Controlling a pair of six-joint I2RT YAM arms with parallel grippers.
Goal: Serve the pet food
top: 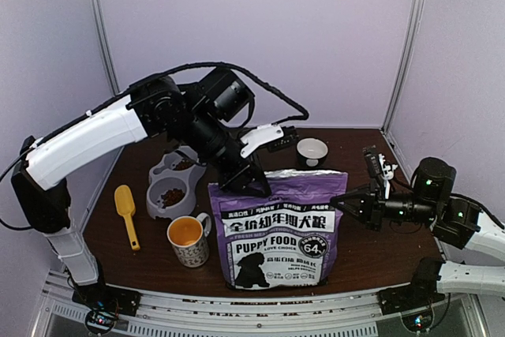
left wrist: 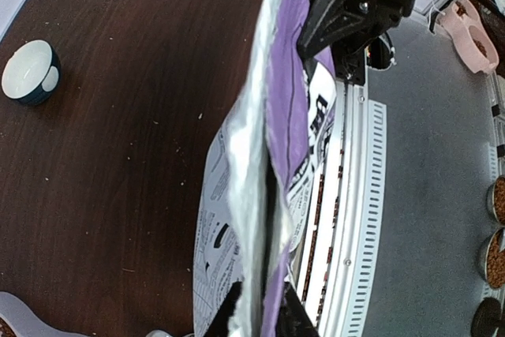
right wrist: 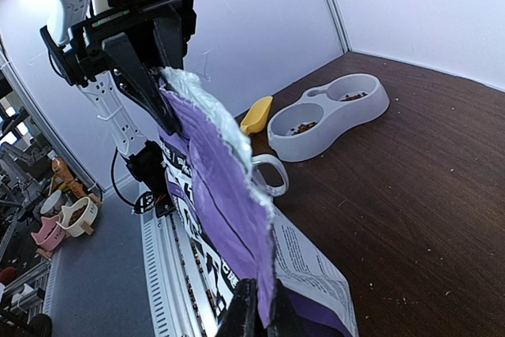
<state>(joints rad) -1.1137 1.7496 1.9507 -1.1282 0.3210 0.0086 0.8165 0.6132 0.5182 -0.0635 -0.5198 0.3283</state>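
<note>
Left gripper [top: 245, 187] slightly open at bag [top: 276, 234] top | right gripper [top: 339, 198] pinching its right edge | mug [top: 188, 241] just beside bag

Left hand [top: 241, 185] slightly open, right hand [top: 339, 199] pinched closed.

left arm [top: 95, 138] white-shelled with black joints; black cable [top: 189, 65] arching over; right arm [top: 434, 183] showing green lights

The top view looks down from high in front of the purple bag [top: 276, 226], far enough to see it whole. The left wrist view hangs close above the bag's top edge, facing down. The right wrist view looks closely along that same edge from its other end.
</note>
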